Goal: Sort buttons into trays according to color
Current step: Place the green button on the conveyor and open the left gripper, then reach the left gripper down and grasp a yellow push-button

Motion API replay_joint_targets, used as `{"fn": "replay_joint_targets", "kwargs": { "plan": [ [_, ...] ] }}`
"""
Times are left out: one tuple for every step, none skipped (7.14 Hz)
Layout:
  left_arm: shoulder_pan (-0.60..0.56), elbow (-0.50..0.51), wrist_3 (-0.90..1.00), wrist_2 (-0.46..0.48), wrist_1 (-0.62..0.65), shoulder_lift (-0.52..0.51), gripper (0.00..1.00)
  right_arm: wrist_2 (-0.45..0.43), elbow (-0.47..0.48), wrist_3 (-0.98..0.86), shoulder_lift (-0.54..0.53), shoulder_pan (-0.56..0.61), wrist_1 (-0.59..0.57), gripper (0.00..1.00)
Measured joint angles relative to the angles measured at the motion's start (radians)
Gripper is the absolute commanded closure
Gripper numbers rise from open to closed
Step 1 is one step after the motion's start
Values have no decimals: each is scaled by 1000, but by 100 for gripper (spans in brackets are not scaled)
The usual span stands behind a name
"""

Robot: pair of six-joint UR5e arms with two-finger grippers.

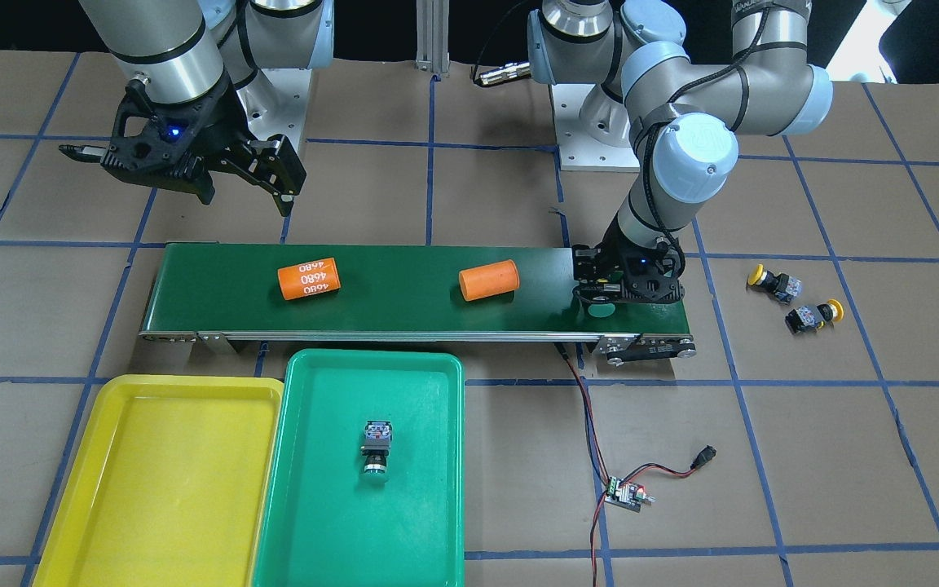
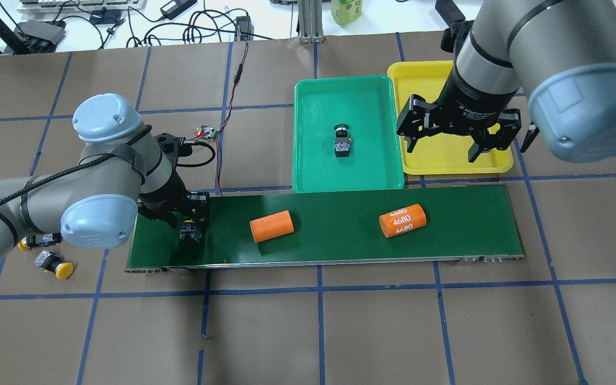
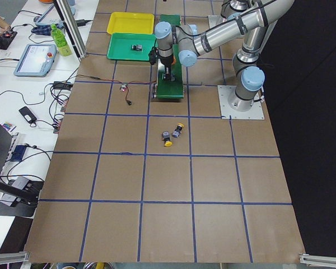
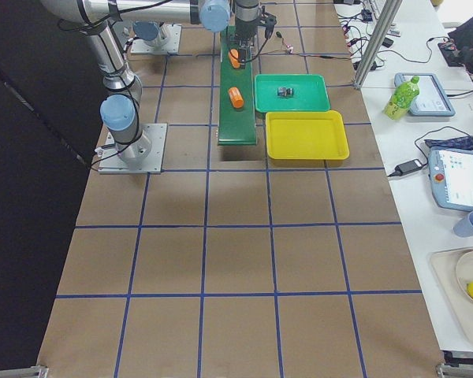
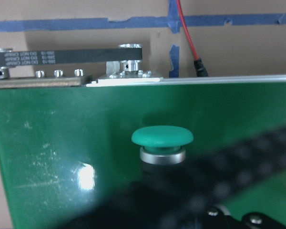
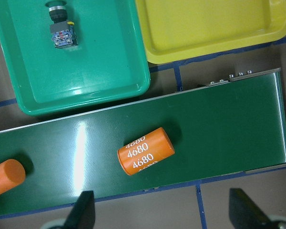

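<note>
Now the left pincer (image 1: 597, 292) releases a green button (image 5: 162, 137) at one end of the conveyor belt (image 2: 340, 251), the right pincer (image 2: 440, 151) hangs wide open near the other, a second green button (image 2: 342, 141) lies in the green tray (image 2: 308, 176), and two yellow buttons (image 1: 773, 281) (image 1: 813, 316) lie on the desk (image 1: 844, 448).

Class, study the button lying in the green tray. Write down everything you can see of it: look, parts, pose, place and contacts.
The button is a small push-button with a black-and-grey block body that looks like plastic, a dark round collar and a green mushroom cap. It lies on its side near the middle of the green tray, well clear of the raised rims, with its cap pointing away from the conveyor belt. It touches only the tray floor.
</note>
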Motion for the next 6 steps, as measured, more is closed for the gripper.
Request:
{"fn": "replay_joint_targets", "kwargs": {
  "plan": [
    [13,25,0,1,-13,11,0,-1,0,-31,1,0,0,0],
    [50,81,2,2,-71,15,0,-3,0,-62,1,0,0,0],
    [110,151,23,4,-159,8,0,-4,0,-73,0,0,1,0],
    [195,199,102,8,-221,-6,0,-5,0,-75,-2,0,4,0],
    [299,217,223,10,-244,-28,0,-5,-1,-75,-3,-1,10,0],
    [404,218,328,15,-237,-59,0,-9,-1,-75,-10,-4,18,0]
  ]
}}
